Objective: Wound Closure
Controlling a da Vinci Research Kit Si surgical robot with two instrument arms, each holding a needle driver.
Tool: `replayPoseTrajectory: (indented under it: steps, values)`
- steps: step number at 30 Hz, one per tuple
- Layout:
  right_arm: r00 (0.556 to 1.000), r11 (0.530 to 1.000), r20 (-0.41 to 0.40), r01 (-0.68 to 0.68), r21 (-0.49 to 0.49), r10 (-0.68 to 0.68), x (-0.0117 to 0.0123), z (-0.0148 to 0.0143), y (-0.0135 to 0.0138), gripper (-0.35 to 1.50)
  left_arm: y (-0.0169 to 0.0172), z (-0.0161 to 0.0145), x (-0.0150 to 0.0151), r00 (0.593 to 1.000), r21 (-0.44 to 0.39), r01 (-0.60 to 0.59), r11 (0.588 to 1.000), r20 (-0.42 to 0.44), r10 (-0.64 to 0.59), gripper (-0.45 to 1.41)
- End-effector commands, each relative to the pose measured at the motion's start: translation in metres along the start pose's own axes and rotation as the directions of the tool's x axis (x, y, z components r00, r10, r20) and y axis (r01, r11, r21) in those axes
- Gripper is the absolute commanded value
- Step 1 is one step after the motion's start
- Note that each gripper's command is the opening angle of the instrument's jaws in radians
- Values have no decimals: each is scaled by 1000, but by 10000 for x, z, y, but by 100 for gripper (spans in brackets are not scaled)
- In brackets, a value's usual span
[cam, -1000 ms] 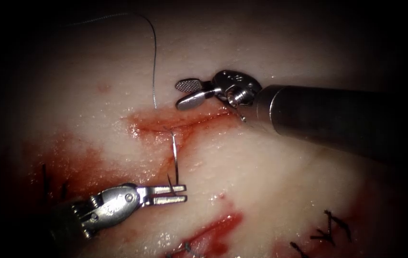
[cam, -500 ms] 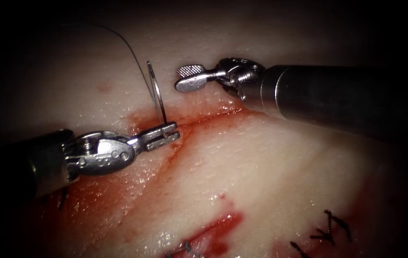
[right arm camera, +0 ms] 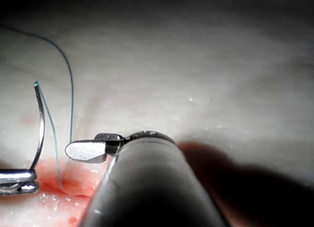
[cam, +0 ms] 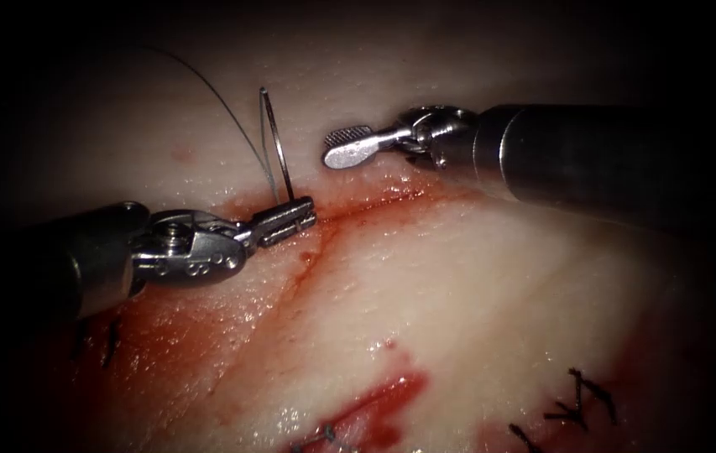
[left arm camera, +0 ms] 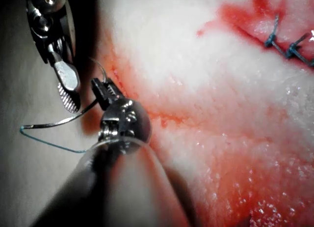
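My left tool [cam: 288,221] comes in from the left, its jaws shut on the curved needle [cam: 282,164] close to one end. The needle stands up free of the tissue [cam: 475,302], over the left end of the red cut [cam: 358,208]. Thread [cam: 232,117] trails from the needle's upper end down into the tissue beside the jaws, and another strand arcs away to the upper left. My right tool [cam: 347,146] hovers just right of the needle, above the cut, jaws slightly open and holding nothing. The wrist views show the needle [left arm camera: 59,121] [right arm camera: 40,128], the left tool [left arm camera: 100,89] and the right tool [right arm camera: 91,148].
Red fluid [cam: 173,335] spreads over the tissue below the left tool. Dark stitches [cam: 580,398] sit at the lower right, blue ones [cam: 324,436] in a red patch at the bottom edge, and more dark stitch ends [cam: 110,344] at the lower left.
The left tool has drawn the needle out of the tissue and carried it up to the cut, where it now stands upright. The right tool's jaws have narrowed and shifted slightly right.
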State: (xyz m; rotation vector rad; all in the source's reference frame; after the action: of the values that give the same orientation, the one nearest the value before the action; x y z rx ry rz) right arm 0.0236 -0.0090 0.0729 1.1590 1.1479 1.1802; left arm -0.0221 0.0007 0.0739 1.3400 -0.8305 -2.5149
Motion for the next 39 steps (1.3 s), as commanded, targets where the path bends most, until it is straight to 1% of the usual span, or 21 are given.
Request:
replayPoseTrajectory:
  steps: [1,5,7,10,14,19,20,24,27,28,31,32,33,34,35,36,39]
  values:
    - [1000,1000,10,0,16,0,5,13,2,130,0,10,-5,1000,1,-13,1000,0,13,-45]
    - [1000,999,13,-10,39,10,3,16,1,131,15,16,-15,999,-6,-50,999,-11,50,-45]
    - [1000,998,8,-9,55,9,3,19,1,131,24,19,-17,998,-8,-61,998,-36,61,-45]
    - [1000,997,4,-13,71,13,2,23,1,131,29,24,-14,995,-16,-90,996,-50,89,-45]
    - [1000,996,18,-23,91,22,-1,26,0,131,31,27,-9,991,-15,-113,994,-75,111,-45]
    - [999,990,19,-47,136,44,-4,31,1,124,31,29,-7,989,-13,-130,991,-79,128,-45]
    - [998,988,31,-50,145,46,-6,35,2,123,31,29,-6,988,-13,-135,991,-82,134,-45]
    - [998,987,37,-54,151,49,-10,44,1,124,31,29,-6,988,-12,-135,991,-82,134,-45]
    - [998,987,34,-54,149,50,-9,48,0,113,31,29,-5,988,-12,-135,991,-82,134,-45]
    - [998,987,34,-55,150,50,-9,48,0,91,32,29,-4,988,-12,-135,991,-81,134,-45]
    - [998,987,26,-61,147,57,-8,47,0,47,32,29,-2,987,-12,-140,990,-80,139,-45]
    - [998,989,18,-55,137,53,-7,47,1,35,32,29,-1,987,-11,-140,990,-82,139,-45]
    - [999,990,11,-49,129,48,-6,47,1,19,32,30,-1,987,-11,-140,990,-82,139,-45]
    - [999,991,3,-50,123,50,-5,46,2,7,32,30,0,987,-11,-140,990,-81,139,-45]
    - [999,993,-2,-44,111,45,-4,46,3,-25,33,30,1,987,-14,-140,990,-81,139,-45]
    - [999,994,-3,-38,107,39,-4,46,3,-35,33,30,1,987,-14,-140,990,-81,139,-45]
    - [1000,997,-8,-10,78,11,-4,46,3,-35,33,30,2,987,-14,-140,990,-80,139,-45]
